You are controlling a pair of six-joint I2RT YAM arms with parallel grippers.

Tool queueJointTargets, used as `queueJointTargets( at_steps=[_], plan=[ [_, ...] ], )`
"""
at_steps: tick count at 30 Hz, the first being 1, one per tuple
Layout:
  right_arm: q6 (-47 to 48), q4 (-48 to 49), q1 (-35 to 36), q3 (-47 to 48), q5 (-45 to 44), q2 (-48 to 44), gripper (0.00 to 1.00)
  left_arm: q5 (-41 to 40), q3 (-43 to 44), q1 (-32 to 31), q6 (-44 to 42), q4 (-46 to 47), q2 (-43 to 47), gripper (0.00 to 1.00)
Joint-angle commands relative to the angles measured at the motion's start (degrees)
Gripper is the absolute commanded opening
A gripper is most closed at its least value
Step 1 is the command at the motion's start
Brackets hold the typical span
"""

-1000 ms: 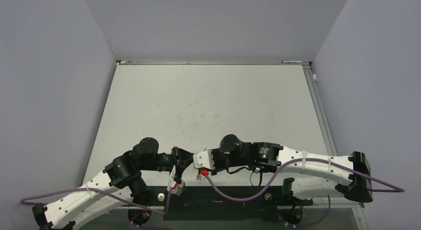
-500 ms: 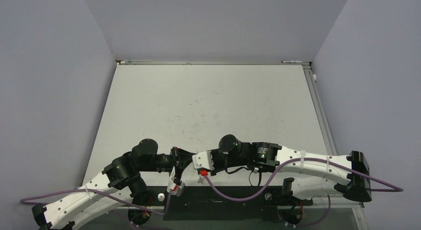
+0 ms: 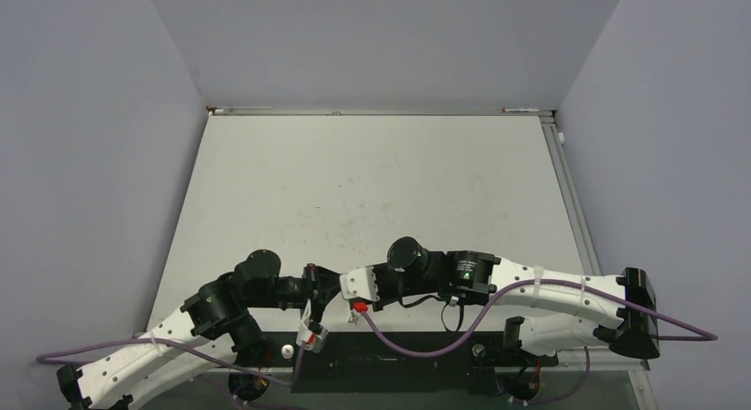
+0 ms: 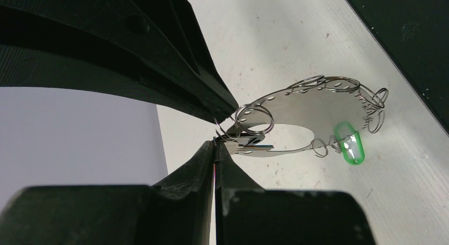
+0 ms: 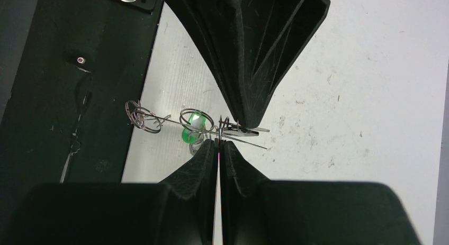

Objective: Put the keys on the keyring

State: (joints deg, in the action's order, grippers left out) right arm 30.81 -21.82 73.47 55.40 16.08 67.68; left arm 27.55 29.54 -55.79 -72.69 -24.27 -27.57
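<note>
The left arm (image 3: 217, 308) and right arm (image 3: 531, 290) both bend inward over the near edge of the white table (image 3: 372, 180). Their tips meet nose to nose. The left gripper (image 4: 215, 143) has its jaws pressed tight together. So does the right gripper (image 5: 218, 141). Between the tips hangs the flat shiny silver keyring (image 4: 312, 105), up off the table, with small wire rings and a bright green tag (image 4: 349, 148). A tiny silver key (image 4: 254, 146) sits right at the tips. I cannot tell which gripper pinches which. Since a second ago, both arms have hardly moved, still shut.
</note>
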Motion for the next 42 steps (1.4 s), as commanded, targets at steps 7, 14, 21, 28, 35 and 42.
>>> queueJointTargets(
  at_steps=[7,14,21,28,35,42],
  plan=[
    [0.3,0.34,-0.57,3.69,0.83,1.8,0.05,0.94,0.5,-0.47,-1.23,-0.44,1.02,0.0],
    [0.65,-0.11,-1.11,4.41,-0.08,2.12,0.05,1.6,0.37,-0.62,-1.0,-0.94,1.26,0.0],
    [1.08,-0.38,-1.32,4.62,-0.78,2.2,0.05,0.71,0.34,-0.91,-0.79,-1.42,0.48,0.0],
    [1.53,-0.98,-0.61,4.38,-3.18,2.16,0.05,0.4,0.47,-0.96,0.05,-0.92,-0.74,0.0],
    [2.67,-3.21,0.59,5.01,-4.71,2.93,0.05,1.64,1.07,-1.35,-1.15,-1.45,-1.57,0.0],
    [2.85,-2.62,1.05,4.81,-5.09,2.25,0.05,1.91,1.92,-1.95,-2.0,-2.18,-3.15,0.0]
  ],
)
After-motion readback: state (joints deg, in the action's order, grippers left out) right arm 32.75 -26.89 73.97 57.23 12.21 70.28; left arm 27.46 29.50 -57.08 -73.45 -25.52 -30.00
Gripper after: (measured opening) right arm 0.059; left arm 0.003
